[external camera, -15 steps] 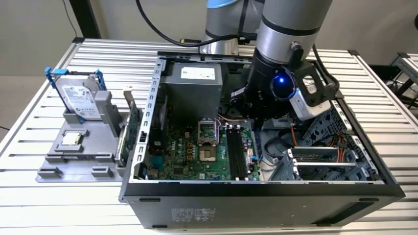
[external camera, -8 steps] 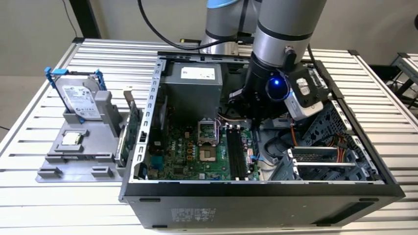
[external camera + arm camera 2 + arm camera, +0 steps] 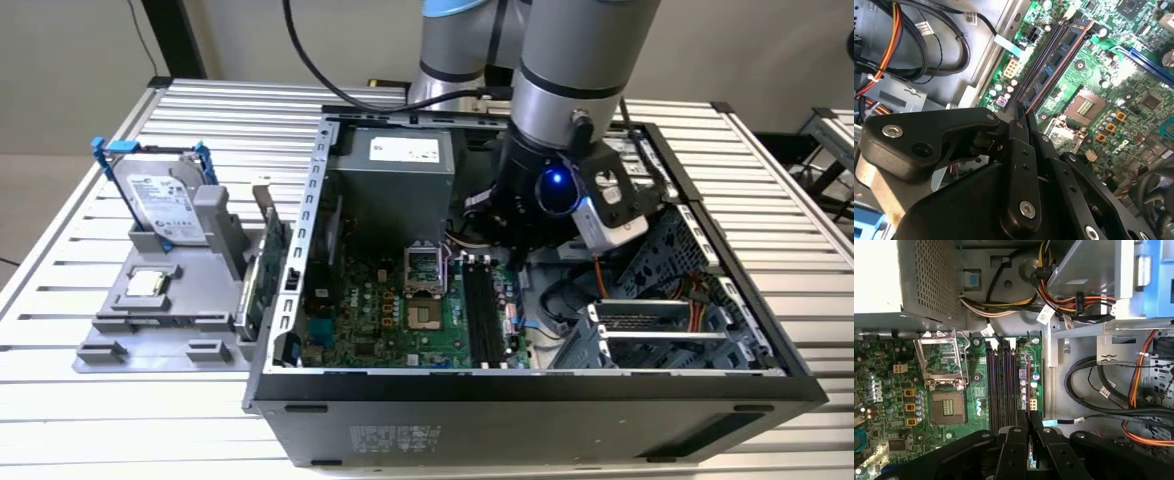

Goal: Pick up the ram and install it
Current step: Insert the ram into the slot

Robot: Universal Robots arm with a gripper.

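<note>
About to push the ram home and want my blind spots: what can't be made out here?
1. Second wrist view: the gripper covers the near end of the ram, so its seating in the slot cannot be judged.
2. Exterior view: the fingertips are lost in the shadow under the gripper.
3. First wrist view: the slot latches are too small to tell open from closed.

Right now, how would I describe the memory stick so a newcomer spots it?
Inside the open computer case, find the green main board and its long black slots side by side. The memory stick is the thin strip standing on edge along those slots, its middle pinched in the gripper; unlike the bare slots, it carries a row of dark chips.
</note>
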